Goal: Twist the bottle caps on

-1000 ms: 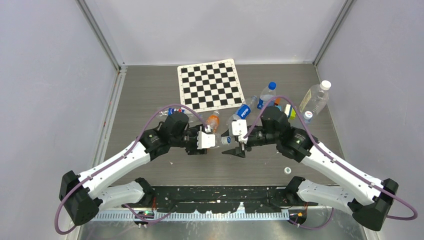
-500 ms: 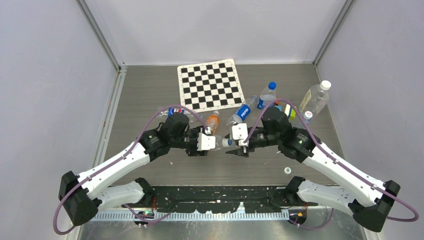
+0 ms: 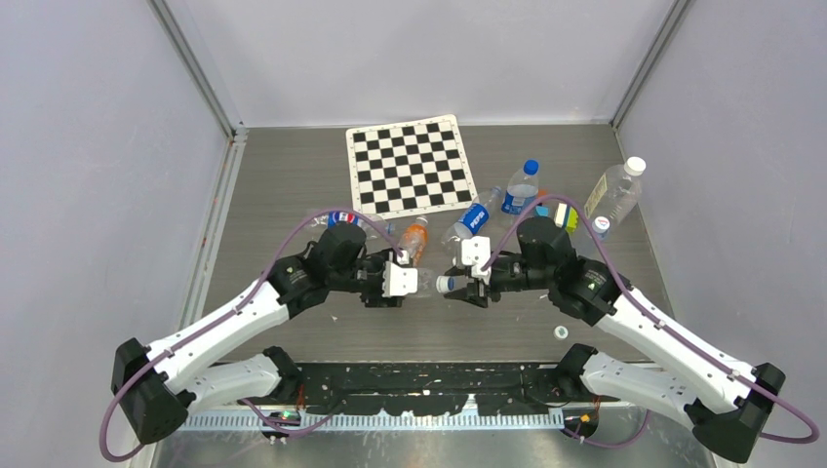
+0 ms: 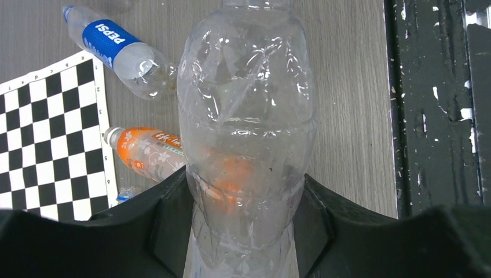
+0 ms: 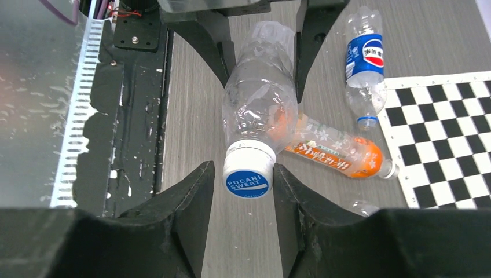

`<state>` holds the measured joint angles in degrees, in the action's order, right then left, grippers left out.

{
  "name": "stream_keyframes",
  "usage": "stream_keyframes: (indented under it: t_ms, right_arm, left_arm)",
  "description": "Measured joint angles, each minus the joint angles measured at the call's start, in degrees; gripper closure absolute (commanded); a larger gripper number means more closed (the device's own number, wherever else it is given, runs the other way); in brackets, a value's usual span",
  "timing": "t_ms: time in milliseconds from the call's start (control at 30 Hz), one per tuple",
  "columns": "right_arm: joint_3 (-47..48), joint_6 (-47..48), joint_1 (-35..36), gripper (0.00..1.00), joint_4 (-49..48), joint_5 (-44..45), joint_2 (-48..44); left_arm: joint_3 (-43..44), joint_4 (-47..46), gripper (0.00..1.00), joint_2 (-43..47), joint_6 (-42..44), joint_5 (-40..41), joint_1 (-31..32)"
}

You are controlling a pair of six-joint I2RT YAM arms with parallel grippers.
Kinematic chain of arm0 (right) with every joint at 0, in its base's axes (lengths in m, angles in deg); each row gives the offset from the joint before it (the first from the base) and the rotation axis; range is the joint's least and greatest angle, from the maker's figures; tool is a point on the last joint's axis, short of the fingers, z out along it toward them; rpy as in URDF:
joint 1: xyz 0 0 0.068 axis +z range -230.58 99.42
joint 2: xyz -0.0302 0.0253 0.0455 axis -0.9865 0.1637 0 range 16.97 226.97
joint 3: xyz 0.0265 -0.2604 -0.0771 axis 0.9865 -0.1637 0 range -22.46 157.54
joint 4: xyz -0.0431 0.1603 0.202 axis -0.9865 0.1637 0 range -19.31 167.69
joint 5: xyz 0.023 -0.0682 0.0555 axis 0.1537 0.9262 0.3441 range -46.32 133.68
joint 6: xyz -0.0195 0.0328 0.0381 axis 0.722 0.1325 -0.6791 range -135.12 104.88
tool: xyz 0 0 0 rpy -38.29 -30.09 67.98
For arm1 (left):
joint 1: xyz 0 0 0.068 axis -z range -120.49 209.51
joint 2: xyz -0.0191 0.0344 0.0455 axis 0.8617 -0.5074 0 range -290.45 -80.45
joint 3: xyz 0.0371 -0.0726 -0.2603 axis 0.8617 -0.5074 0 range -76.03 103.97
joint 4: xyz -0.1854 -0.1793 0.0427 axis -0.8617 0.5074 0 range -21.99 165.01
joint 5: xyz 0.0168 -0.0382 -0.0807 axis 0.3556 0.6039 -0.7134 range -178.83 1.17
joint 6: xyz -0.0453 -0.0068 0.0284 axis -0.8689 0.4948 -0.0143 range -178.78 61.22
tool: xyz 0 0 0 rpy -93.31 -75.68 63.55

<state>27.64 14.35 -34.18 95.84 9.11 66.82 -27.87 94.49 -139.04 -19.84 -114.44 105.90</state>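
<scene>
A clear bottle [image 4: 246,116] hangs level over the table between the two arms. My left gripper [image 4: 246,197] is shut on its base end, a finger pressed on each side. On its neck sits one of the bottle caps [image 5: 248,180], white with a blue top. My right gripper [image 5: 244,174] is open, one finger either side of this cap; the right finger is at its rim and a narrow gap shows on the left. In the top view the bottle [image 3: 429,283] bridges the left gripper [image 3: 412,282] and the right gripper [image 3: 456,287].
An orange bottle [image 3: 413,237] and a Pepsi bottle [image 3: 471,219] lie just beyond the grippers, near the checkerboard mat [image 3: 410,166]. Another Pepsi bottle [image 3: 336,216] lies by the left arm. Two capped bottles [image 3: 522,185] [image 3: 614,190] and small blocks [image 3: 564,216] are at the right. A loose white cap [image 3: 561,332] lies near the front.
My right gripper has stayed near the bottle's neck and narrowed its fingers around the cap. The left gripper keeps its hold on the bottle, almost unmoved.
</scene>
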Motion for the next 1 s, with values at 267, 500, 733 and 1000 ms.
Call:
stream_keyframes:
  t_ms: [267,500,733,1000]
  right_arm:
    - [-3.8,-14.1,-0.3,0.96,-5.6,1.0,-0.1]
    - [-7.7,-41.2,-0.1,1.0,-13.1,10.5,-1.6]
    - [-7.7,-80.3,0.0,0.95,-15.5,23.0,-1.2]
    - [-5.2,-81.7,0.0,0.46,-15.3,26.9,0.4]
  left_arm:
    - [-2.4,0.0,0.85,2.2,-1.1,-0.4,-0.1]
    - [-4.5,-3.0,0.85,3.0,-0.7,1.3,-0.5]
    - [-5.0,-6.7,0.85,4.9,-0.4,4.9,-1.1]
    - [-5.3,-9.0,0.84,5.5,-0.3,7.6,-1.4]
